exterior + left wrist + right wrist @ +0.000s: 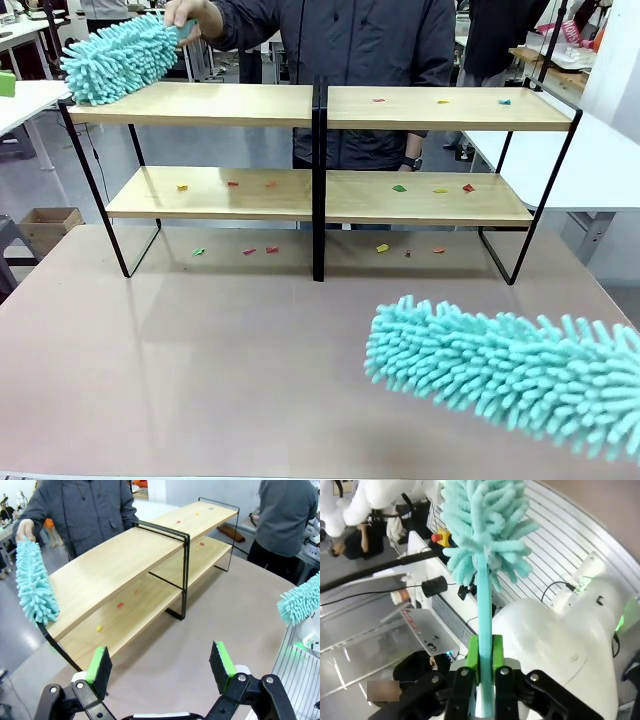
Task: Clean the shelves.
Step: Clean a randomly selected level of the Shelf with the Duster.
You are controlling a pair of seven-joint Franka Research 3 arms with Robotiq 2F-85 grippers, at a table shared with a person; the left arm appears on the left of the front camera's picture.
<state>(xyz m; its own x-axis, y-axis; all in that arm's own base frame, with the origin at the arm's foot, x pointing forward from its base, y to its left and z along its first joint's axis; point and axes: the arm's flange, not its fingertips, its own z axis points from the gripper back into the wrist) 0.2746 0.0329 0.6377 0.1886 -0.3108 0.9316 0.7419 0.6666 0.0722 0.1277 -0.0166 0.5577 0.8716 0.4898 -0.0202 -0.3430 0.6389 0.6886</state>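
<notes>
Front view puts the 2-tier light-wood shelves on a black metal frame [250, 105] toward the far side of the brownish surface [200, 350], with small coloured scraps [400, 187] dotting both boards — cleaning looks barely begun. The right claw [485, 652] grips the handle of a fluffy teal duster [510, 375], well short of them; the left claw [159, 661] gapes wide, empty. A person's hand [190, 15] holds a 2nd teal duster [120, 58] at the top board's end. What the scraps are — too small to tell.
</notes>
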